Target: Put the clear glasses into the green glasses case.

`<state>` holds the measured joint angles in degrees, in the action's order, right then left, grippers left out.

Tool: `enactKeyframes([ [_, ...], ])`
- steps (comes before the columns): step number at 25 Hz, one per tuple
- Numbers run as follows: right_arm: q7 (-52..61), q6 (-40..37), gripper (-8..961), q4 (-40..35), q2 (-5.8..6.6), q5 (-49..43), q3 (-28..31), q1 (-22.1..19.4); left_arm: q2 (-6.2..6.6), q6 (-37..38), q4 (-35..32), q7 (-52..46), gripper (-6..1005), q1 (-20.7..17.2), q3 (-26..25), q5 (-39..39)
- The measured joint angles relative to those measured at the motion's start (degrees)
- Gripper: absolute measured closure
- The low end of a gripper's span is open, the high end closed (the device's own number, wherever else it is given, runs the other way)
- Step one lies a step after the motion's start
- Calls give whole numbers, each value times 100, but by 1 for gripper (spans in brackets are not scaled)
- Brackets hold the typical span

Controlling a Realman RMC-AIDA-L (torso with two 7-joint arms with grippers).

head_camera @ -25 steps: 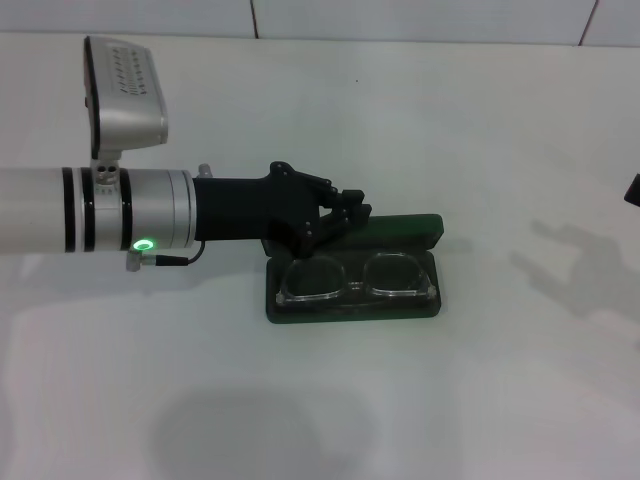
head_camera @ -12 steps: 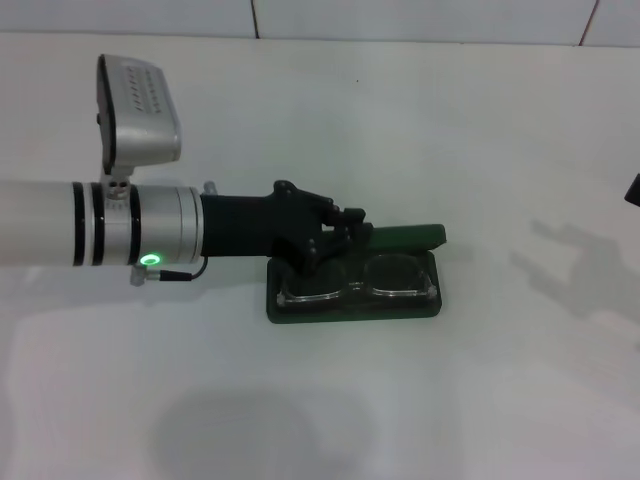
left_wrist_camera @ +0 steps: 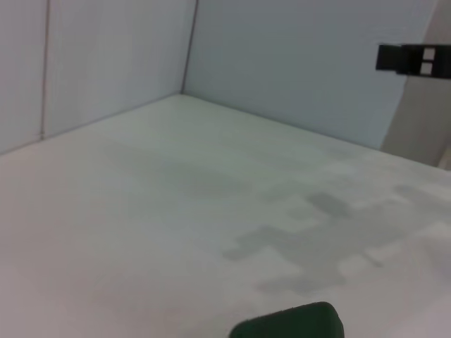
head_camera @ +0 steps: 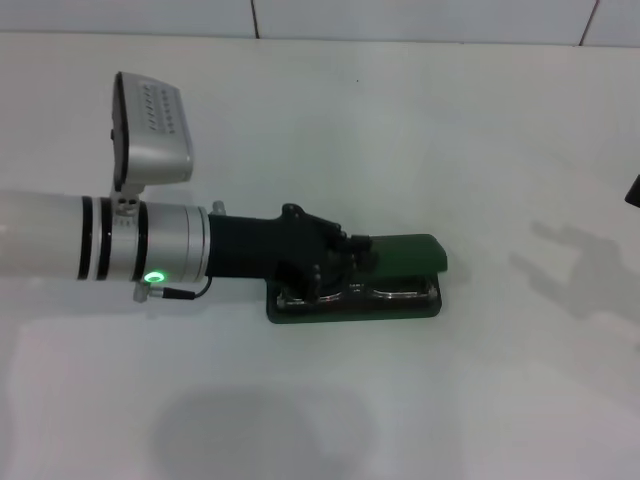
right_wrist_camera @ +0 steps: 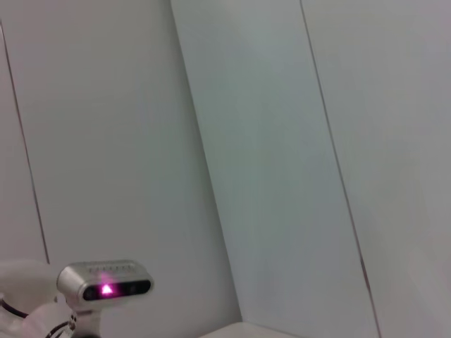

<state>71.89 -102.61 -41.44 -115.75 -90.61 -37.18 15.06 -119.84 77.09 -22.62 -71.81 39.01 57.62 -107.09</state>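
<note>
The green glasses case [head_camera: 352, 310] lies on the white table in the middle of the head view. Its lid [head_camera: 412, 254] is tilted low over the base, leaving only a narrow gap at the front. Through that gap the clear glasses [head_camera: 395, 292] show, lying inside the case. My left gripper [head_camera: 358, 247] reaches in from the left, shut, and rests against the left part of the lid. A corner of the green lid [left_wrist_camera: 290, 324] shows in the left wrist view. My right arm is only a black piece [head_camera: 633, 190] at the right edge, parked.
The white table [head_camera: 480, 400] spreads all around the case, with a tiled wall behind it. The left arm's silver forearm and its camera block [head_camera: 150, 130] hang above the table's left half.
The left gripper has moved forward and down, and the lid has swung from nearly upright to low over the base. Most of the glasses are now covered by it.
</note>
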Motion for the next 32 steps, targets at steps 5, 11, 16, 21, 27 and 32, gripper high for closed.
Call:
enactKeyframes([
  [5, 0, -18, 317, 7, 0, 0, 3, -3, -4, 28, 49, 31, 803, -61, 135, 4],
  [11, 0, -22, 311, 25, 0, -9, 0, 9, -13, 250, 130, 198, 787, -70, 172, 20],
  [16, 0, -22, 306, 55, 21, -48, -15, 19, -10, 585, -31, 189, 773, -54, 172, 156],
  [21, 67, -68, 301, 15, 70, -485, -59, 99, 35, 1167, -375, -26, 759, -80, 171, 212],
  [27, 47, -623, 294, 34, 50, -992, -132, 333, 10, 1932, -1020, -125, 743, -371, 183, 191],
  [32, 31, -649, 245, 70, 17, -993, -580, 399, 55, 2324, -1293, -526, 591, -527, 221, 225],
])
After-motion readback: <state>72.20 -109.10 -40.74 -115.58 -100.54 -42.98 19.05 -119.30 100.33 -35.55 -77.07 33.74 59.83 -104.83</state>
